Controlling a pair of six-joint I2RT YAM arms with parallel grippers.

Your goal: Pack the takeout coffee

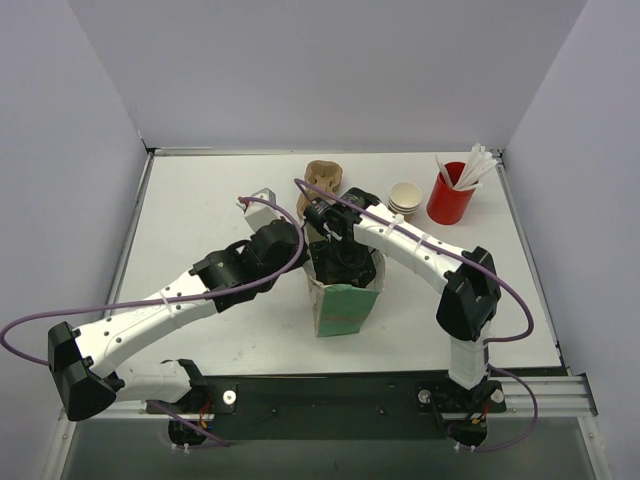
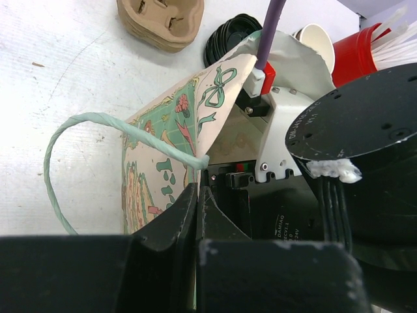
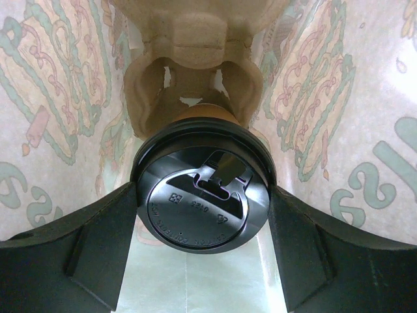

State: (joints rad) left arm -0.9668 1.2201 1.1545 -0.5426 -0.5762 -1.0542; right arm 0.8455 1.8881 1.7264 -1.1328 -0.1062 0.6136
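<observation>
The right gripper (image 3: 202,215) clamps the takeout coffee (image 3: 199,195) at its lid, cup axis upright, inside the paper bag (image 2: 163,156), directly over the pulp carrier (image 3: 189,59). The left gripper (image 2: 197,195) pinches the bag's rim.

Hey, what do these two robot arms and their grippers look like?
The left arm and right arm are white shells with black joint housings, each trailed by a purple cable. The left gripper and right gripper have matte black wedge-shaped fingers. A red block sits where the cable enters the right wrist.
</observation>
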